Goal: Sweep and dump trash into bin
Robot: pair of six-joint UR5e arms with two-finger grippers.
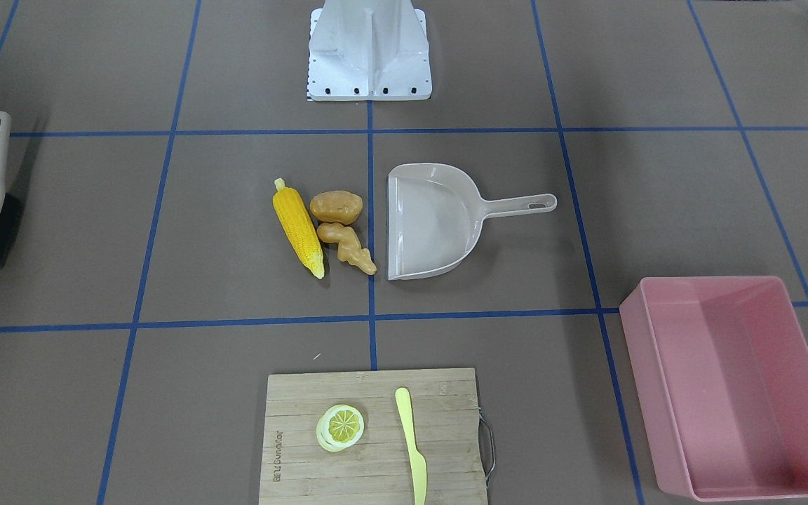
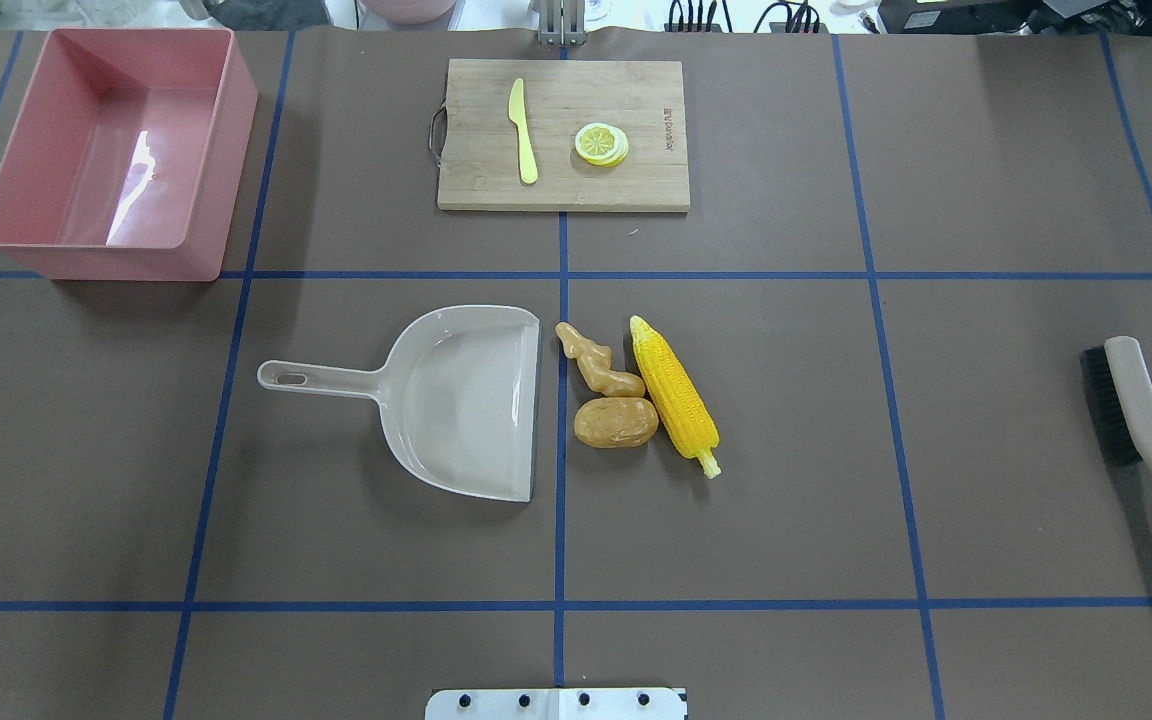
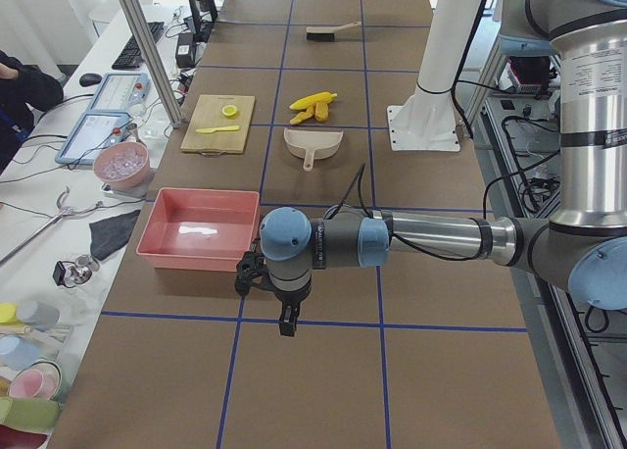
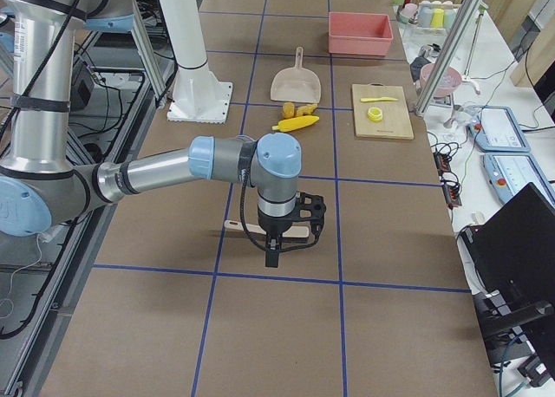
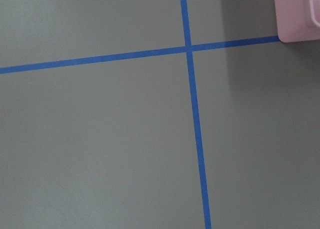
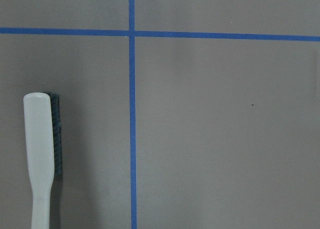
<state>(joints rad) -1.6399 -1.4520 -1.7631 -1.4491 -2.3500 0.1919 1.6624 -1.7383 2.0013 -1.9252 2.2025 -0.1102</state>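
Overhead exterior: cutting board [image 2: 563,135] print unreadable; trash [image 2: 616,422] beside dustpan [image 2: 466,400].

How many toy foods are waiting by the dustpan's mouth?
3. The ginger root and potato lie just off the dustpan lip, potato nearer the robot; corn cob lies beyond them. None appears hidden.

Bright, even overhead light, shadows short and soft. Glare streaks the bin [image 2: 236,150] floor, just beside the left gripper [image 3: 284,326]. Under the right gripper [image 4: 271,262], the brush [image 6: 39,154] throws a thin shadow; wrist views slightly soft.
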